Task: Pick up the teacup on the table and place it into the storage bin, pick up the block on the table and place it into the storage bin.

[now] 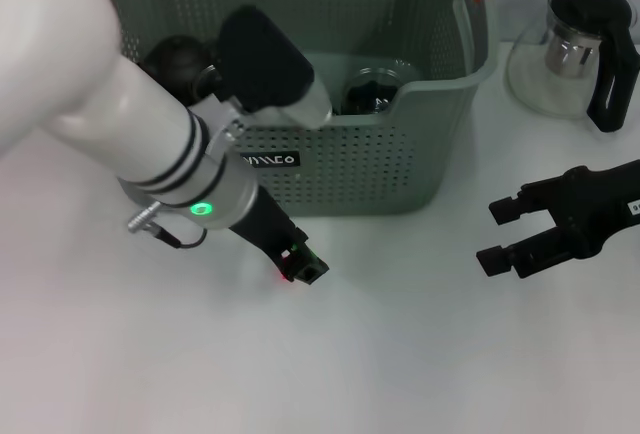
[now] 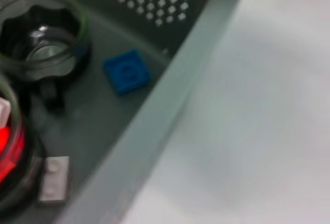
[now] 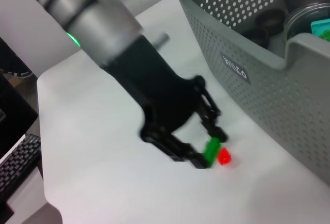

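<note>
The grey-green storage bin (image 1: pixel 380 174) stands at the back centre of the white table. Inside it a glass teacup (image 1: pixel 375 89) holds something dark; the left wrist view shows that teacup (image 2: pixel 41 33) on the bin (image 2: pixel 170 105) floor. My left gripper (image 1: pixel 303 264) is down at the table just in front of the bin. In the right wrist view the left gripper (image 3: pixel 210 149) is shut on a small green block (image 3: pixel 211 150), with a red block (image 3: pixel 223 157) lying right beside it. My right gripper (image 1: pixel 497 234) hovers open and empty at the right.
A glass teapot (image 1: pixel 575 49) with black lid and handle stands at the back right. A blue block (image 2: pixel 127 71) and a grey block (image 2: pixel 53 178) lie on the bin floor. A keyboard (image 3: pixel 18 167) sits beyond the table's near edge.
</note>
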You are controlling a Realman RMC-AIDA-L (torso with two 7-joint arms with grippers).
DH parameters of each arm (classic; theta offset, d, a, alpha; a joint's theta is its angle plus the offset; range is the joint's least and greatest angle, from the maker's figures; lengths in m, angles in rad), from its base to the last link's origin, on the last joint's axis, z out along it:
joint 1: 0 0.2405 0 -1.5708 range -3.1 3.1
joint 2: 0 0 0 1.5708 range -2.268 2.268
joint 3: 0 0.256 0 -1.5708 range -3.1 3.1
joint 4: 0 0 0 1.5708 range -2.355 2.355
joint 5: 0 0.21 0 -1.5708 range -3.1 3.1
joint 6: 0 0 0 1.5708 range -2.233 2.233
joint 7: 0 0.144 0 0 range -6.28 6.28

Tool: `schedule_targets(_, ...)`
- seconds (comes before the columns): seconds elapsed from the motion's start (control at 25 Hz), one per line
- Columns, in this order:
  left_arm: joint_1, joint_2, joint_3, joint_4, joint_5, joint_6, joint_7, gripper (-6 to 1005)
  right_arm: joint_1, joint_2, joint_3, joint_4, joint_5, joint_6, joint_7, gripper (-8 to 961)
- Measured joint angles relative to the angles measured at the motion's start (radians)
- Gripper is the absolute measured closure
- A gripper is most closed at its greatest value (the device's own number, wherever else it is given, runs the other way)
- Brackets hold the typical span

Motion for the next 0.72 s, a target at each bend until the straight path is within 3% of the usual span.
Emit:
schedule_targets(0.16,0.015,0.003,-0.084,0.095,-0.067,0.154,0.048,562,-0.004,-0.001,0.0,0.0,-0.002,-0.007,-0.006,7)
schedule_targets(0.24,0.014,0.008,-0.215,0.15,-0.168,0.296,0.115,556,-0.005,-0.003,0.0,0.0,-0.002,-0.008,-0.009,7)
schedule_targets(0.44,-0.038,0.027,-0.489,0.203,-0.35,0.441,0.168,540,-0.007,-0.003,0.0,0.0,-0.002,-0.009,-0.02,6)
schedule_targets(0.6,-0.109,0.068,-0.636,0.186,-0.458,0.413,0.172,528,-0.006,-0.002,0.0,0.0,-0.002,-0.007,-0.023,6)
schedule_targets(0.72,-0.162,0.107,-0.642,0.117,-0.446,0.293,0.173,518,-0.003,-0.002,0.0,0.006,-0.002,-0.004,-0.028,6)
